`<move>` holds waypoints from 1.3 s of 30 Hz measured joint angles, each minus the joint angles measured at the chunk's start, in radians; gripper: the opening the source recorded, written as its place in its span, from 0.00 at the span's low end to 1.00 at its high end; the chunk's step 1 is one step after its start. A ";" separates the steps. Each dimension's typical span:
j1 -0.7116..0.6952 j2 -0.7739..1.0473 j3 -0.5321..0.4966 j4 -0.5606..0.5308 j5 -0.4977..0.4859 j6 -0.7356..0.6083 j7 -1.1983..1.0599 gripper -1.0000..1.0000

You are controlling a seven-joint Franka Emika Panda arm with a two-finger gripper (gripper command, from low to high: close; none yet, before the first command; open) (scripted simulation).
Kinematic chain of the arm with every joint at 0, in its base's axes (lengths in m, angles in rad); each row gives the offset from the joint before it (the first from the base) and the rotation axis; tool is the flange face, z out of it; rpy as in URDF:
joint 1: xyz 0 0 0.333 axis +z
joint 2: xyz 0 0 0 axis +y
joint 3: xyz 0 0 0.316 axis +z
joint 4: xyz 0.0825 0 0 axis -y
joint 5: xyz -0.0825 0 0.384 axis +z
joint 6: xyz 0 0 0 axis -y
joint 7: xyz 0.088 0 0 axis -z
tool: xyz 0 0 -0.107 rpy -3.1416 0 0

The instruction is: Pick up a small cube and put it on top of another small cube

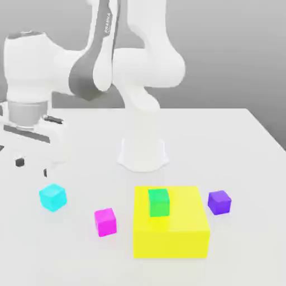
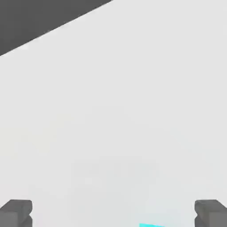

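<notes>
The small cyan cube (image 1: 52,197) rests on the white table toward the exterior view's left. My gripper (image 1: 33,167) hovers just above and slightly behind it, open, with nothing between its fingers. In the hand view the two dark fingertips (image 2: 16,213) stand wide apart around the gripper (image 2: 113,213), and a thin sliver of the cyan cube (image 2: 153,225) peeks in at the picture's border. A magenta cube (image 1: 105,222) and a purple cube (image 1: 219,202) also lie on the table.
A big yellow block (image 1: 170,234) stands at the front centre with a green cube (image 1: 158,202) on top of it. The arm's white base (image 1: 143,151) rises behind it. The table's far edge (image 2: 57,27) meets dark background in the hand view.
</notes>
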 joint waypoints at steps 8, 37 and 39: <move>-0.279 0.304 0.340 0.029 0.373 0.231 -0.284 0.00; 0.224 -0.344 0.654 0.067 0.192 -0.446 0.357 0.00; 0.238 -0.312 0.682 0.058 0.195 -0.405 0.378 0.00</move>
